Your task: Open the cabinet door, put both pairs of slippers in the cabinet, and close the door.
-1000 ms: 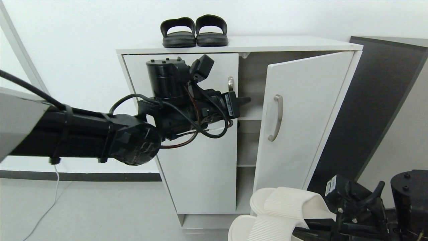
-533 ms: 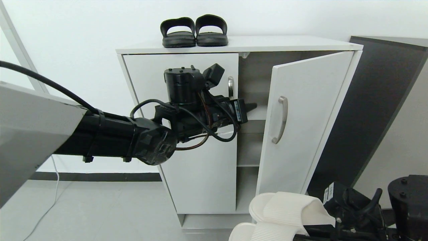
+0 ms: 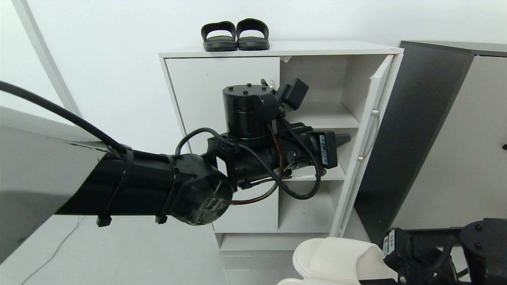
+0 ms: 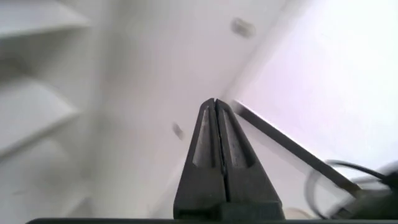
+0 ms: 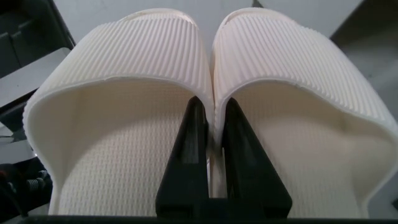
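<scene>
Left arm is reaching in from the left across the front of the cabinet. The left gripper is sitting at mid height in front of the open right half, pointing toward the right door. In the left wrist view its fingers are pressing flat together with nothing between them. Can't tell if the tip is touching the door.

The cabinet is looking white and boxy, with two doors. The black slippers are sitting side by side on its top, above the left door. They're plain slides with a wide strap each. The left door is sitting shut. The right door is standing swung wide, nearly edge-on to the head camera, with its metal handle facing outward. Inside the open half, pale shelves are splitting the space into stacked compartments.

A dark unit is standing just beside the cabinet on the right.

Low at the right, in front of the cabinet, the white slippers are hanging in the right gripper. They're cream, with ribbed straps and pebbly footbeds, and they're lying side by side. The gripper is going one finger into each slipper and clamping the two inner strap walls together.
</scene>
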`<state>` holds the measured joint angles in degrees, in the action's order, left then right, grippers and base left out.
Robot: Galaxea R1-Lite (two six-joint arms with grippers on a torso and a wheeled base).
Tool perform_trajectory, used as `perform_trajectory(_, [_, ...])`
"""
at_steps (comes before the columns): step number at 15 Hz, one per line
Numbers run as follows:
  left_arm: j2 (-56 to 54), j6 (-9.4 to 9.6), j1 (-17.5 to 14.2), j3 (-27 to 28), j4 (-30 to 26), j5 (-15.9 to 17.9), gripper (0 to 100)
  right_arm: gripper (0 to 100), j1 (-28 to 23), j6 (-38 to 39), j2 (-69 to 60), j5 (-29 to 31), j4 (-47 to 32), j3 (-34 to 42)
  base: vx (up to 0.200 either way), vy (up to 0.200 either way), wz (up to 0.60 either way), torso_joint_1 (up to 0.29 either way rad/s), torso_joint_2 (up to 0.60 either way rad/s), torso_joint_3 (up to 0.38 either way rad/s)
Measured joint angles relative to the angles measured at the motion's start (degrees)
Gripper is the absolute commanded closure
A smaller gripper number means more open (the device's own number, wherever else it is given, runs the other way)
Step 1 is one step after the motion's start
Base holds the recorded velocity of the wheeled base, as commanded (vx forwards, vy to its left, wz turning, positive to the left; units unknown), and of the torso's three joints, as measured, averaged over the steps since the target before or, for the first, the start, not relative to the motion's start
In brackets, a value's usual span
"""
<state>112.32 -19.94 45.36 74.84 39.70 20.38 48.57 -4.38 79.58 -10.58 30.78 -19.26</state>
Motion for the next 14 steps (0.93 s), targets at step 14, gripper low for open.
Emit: perform_trajectory(14, [-37.13, 1.83, -21.05, -18.48, -20.75, -9.91, 100, 100, -3.51, 13.51, 7.08, 16.08, 2.08, -11.14, -0.014, 0.0, 0.0, 0.0, 0.0, 0.001])
